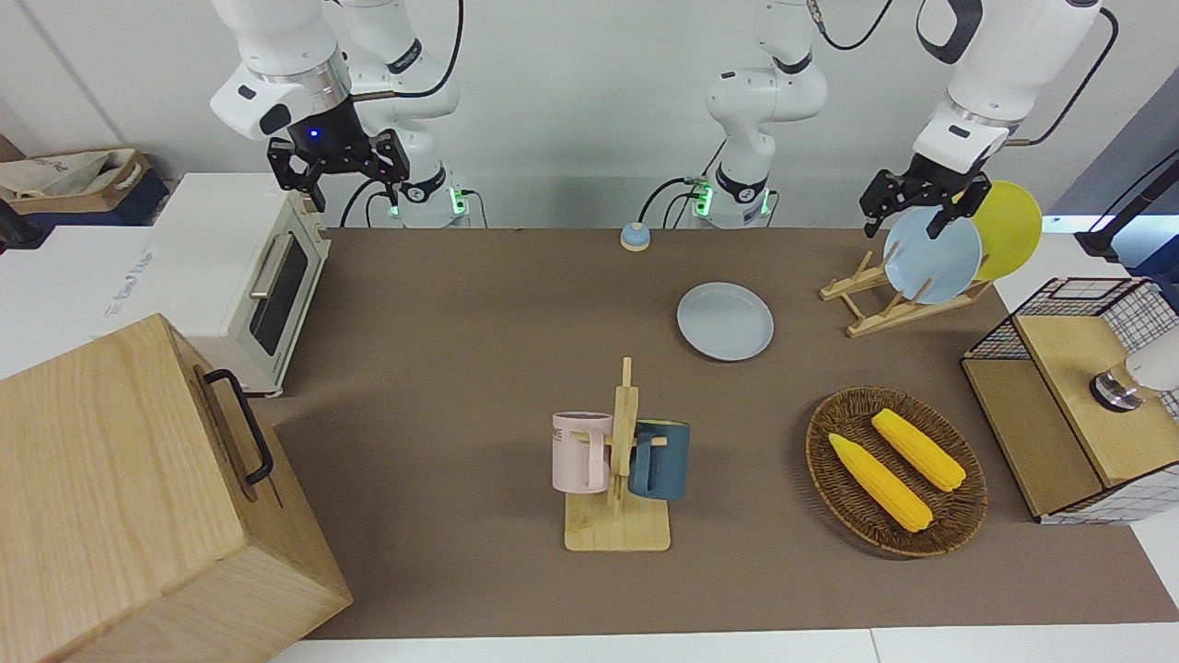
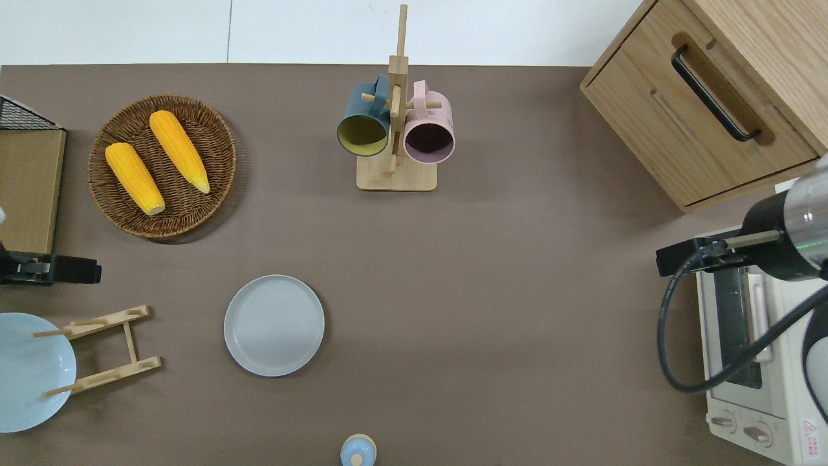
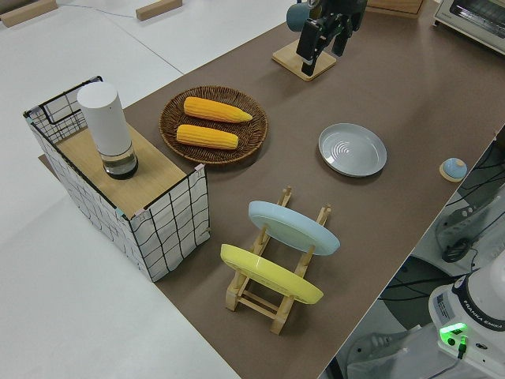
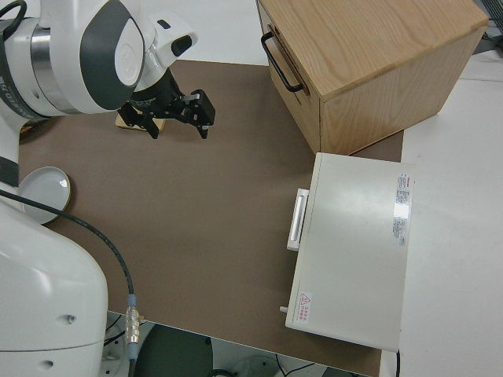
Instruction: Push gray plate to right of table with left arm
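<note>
The gray plate (image 1: 725, 320) lies flat on the brown table (image 1: 461, 322), between the mug stand and the robots; it also shows in the overhead view (image 2: 273, 325) and the left side view (image 3: 353, 149). My left gripper (image 1: 904, 221) is open and empty, up in the air. The overhead view shows the left gripper (image 2: 77, 270) over the table between the plate rack and the wire shelf, toward the left arm's end from the gray plate and apart from it. My right gripper (image 1: 355, 193) is open and empty; that arm is parked.
A wooden rack (image 2: 103, 353) holds a sky-blue plate (image 1: 932, 256) and a yellow plate (image 1: 1009, 228). A wicker basket (image 2: 223, 162) holds two corn cobs. There are also a mug stand (image 2: 396, 171), a small blue bell (image 2: 358, 451), a toaster oven (image 1: 230, 276) and a wooden cabinet (image 2: 705, 97).
</note>
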